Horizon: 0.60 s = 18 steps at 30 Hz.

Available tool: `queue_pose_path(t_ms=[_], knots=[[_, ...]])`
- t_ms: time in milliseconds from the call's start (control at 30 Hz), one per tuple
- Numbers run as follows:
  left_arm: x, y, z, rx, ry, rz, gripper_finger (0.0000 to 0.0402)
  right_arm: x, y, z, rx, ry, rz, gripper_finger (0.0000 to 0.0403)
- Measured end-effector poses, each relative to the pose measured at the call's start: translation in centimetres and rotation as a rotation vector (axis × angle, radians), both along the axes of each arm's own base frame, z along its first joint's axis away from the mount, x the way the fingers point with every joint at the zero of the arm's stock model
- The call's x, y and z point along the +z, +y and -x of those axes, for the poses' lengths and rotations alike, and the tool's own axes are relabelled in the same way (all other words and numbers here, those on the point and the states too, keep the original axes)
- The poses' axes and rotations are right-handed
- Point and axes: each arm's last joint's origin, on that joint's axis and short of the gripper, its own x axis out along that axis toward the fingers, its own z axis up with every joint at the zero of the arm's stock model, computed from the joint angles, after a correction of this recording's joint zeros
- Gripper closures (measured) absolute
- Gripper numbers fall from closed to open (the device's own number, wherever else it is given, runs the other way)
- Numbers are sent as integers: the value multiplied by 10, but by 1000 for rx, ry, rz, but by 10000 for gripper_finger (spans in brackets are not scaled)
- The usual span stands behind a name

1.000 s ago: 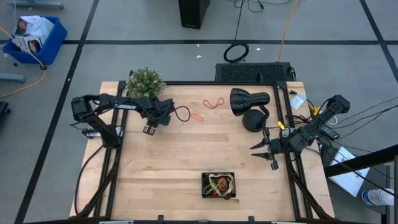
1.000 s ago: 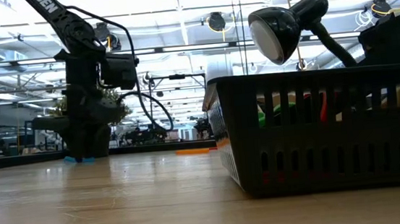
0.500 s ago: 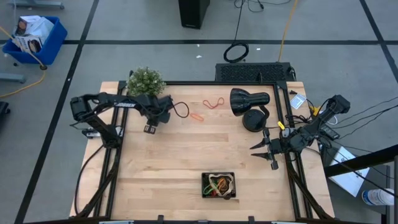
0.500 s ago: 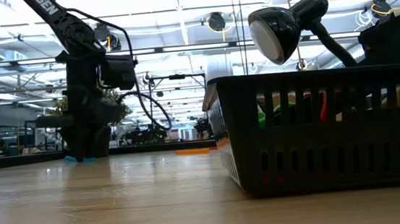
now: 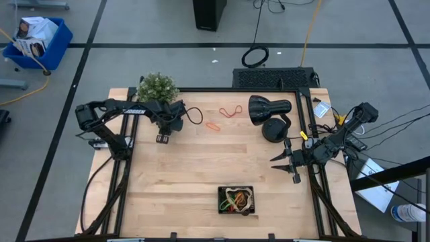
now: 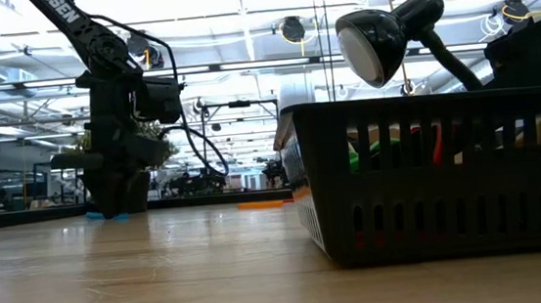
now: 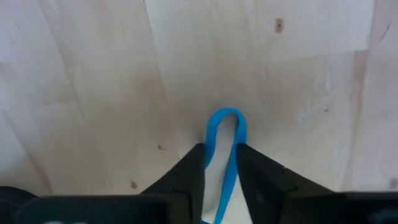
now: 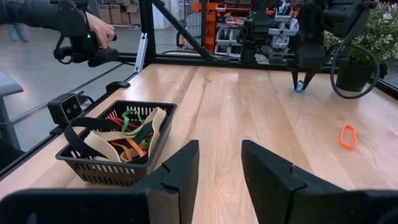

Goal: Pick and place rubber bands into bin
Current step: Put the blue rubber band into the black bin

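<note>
Left gripper (image 7: 221, 163) near table's far-left corner, fingers straddling blue rubber band (image 7: 225, 140) on wood, narrowing but not pinching (band loose between tips). Pinch fully before lifting, rise straight. Bin (image 5: 236, 200) at near edge centre. Right gripper (image 5: 290, 163) idle, spread, right edge.
</note>
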Motion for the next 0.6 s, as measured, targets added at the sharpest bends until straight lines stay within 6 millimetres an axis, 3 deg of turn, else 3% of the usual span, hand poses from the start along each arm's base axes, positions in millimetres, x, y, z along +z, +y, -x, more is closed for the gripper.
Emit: queue_pose_path(t_ms=[200,600], knots=[[0,0,-1,26,-14,1,390,0,0,0,1,-1,4,287],[0,-2,-2,19,-2,-9,397,0,0,0,1,-1,9,286]])
